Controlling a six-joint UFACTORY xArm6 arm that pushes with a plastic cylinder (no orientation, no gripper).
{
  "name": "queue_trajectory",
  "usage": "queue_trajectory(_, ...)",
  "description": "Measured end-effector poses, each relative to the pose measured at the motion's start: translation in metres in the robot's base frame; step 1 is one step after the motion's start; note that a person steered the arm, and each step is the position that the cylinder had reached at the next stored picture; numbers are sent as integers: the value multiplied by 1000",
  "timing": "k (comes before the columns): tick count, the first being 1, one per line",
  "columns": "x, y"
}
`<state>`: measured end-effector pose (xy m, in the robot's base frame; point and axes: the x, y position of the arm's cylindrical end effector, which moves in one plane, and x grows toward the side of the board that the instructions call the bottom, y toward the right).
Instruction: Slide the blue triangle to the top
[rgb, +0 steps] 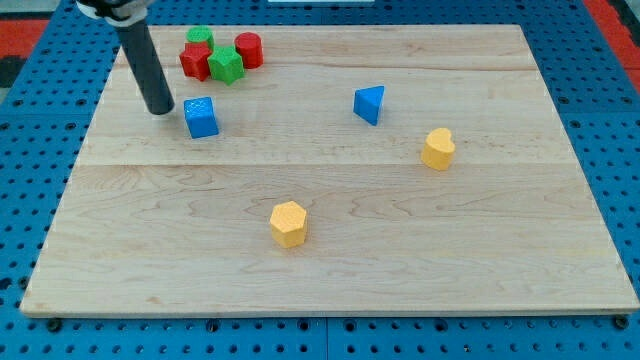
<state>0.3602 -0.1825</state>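
The blue triangle (369, 104) lies on the wooden board (330, 250), right of centre in the upper half. My tip (160, 108) rests on the board at the upper left, just left of a blue cube (201, 117) and far to the left of the blue triangle. The rod rises from the tip toward the view's top left.
A cluster sits at the top left: a green block (199, 38), a red star-like block (195, 60), a green block (226, 65) and a red cylinder (249, 49). A yellow heart-shaped block lies at the right. A yellow hexagonal block (288, 223) lies below centre.
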Motion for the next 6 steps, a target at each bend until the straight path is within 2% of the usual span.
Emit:
queue_trajectory(1,1,83)
queue_trajectory(3,22,191)
queue_trajectory(4,16,266)
queue_trajectory(5,1,287)
queue_trajectory(6,-21,234)
